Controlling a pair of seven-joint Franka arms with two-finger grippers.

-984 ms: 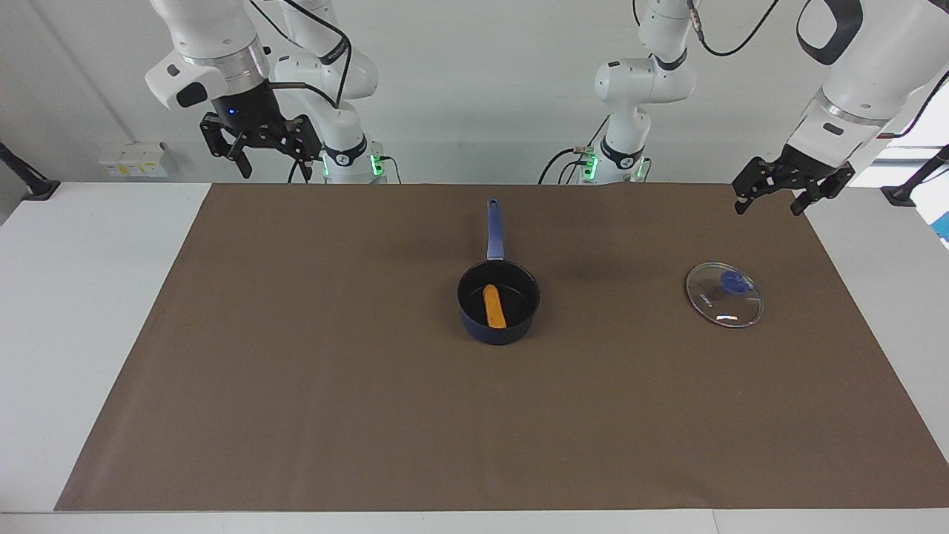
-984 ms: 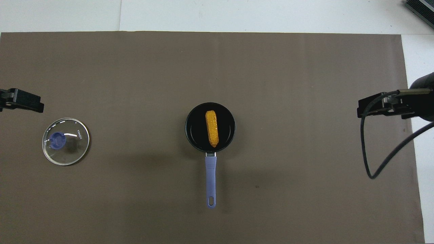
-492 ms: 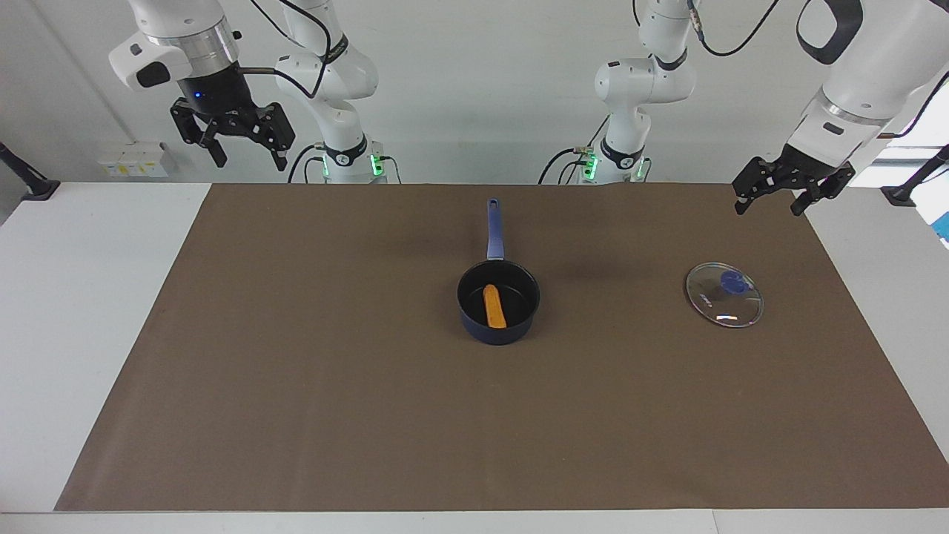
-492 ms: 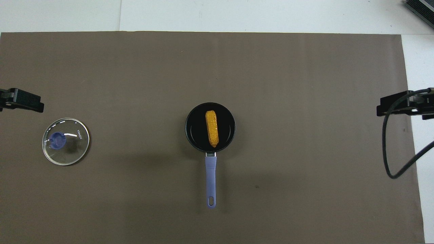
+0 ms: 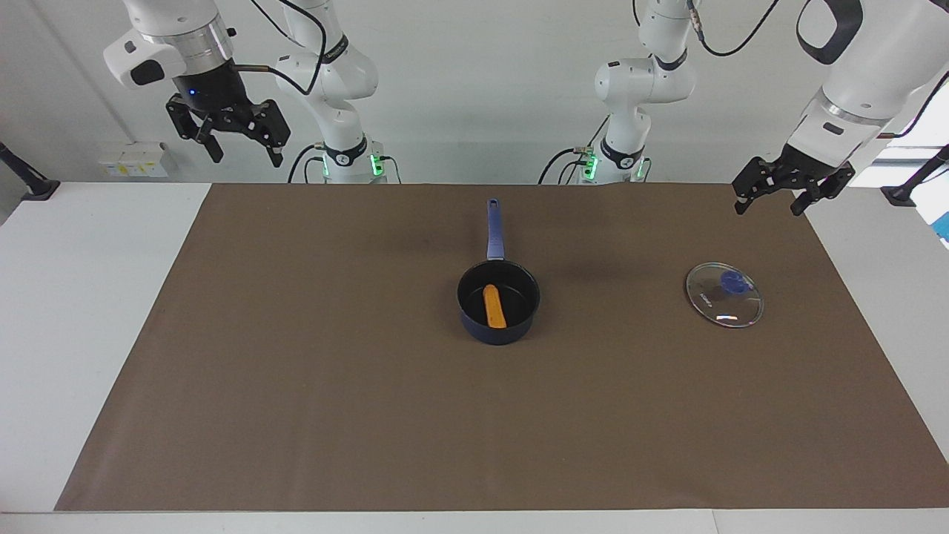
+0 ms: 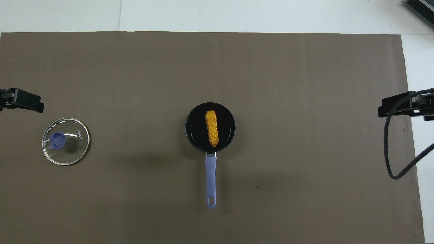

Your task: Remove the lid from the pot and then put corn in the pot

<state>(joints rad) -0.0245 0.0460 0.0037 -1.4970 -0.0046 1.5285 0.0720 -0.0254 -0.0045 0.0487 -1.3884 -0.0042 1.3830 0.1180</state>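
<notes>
We judge both halves of the job done. The lid [image 5: 724,294] lies flat on the brown mat [image 5: 296,386] toward the left arm's end of the worktop [image 5: 81,297], knob up, well apart from the pot [image 5: 498,302], and the corn [image 5: 494,306] lies inside the pot on its black bottom, running along the line of the handle [image 5: 494,228], which points toward the robots. As far as we can see, nothing of the task is left — only for the arms to park.

The left gripper [image 5: 775,195] hangs in the air over the mat's edge at the left arm's end, its fingers apart and holding nothing; the lid sits near it but clear of it. The right gripper [image 5: 228,143] is raised high above the mat's edge at the right arm's end, fingers likewise spread and empty.

For room, we have plenty. The pot stands about mid-mat with bare mat all round it, and the lid keeps a fair margin from the mat's edge at its end. The part of the mat farther from the robots carries nothing, so either arm could swing in without meeting anything — the pot's long handle is the one thing that juts out low.
</notes>
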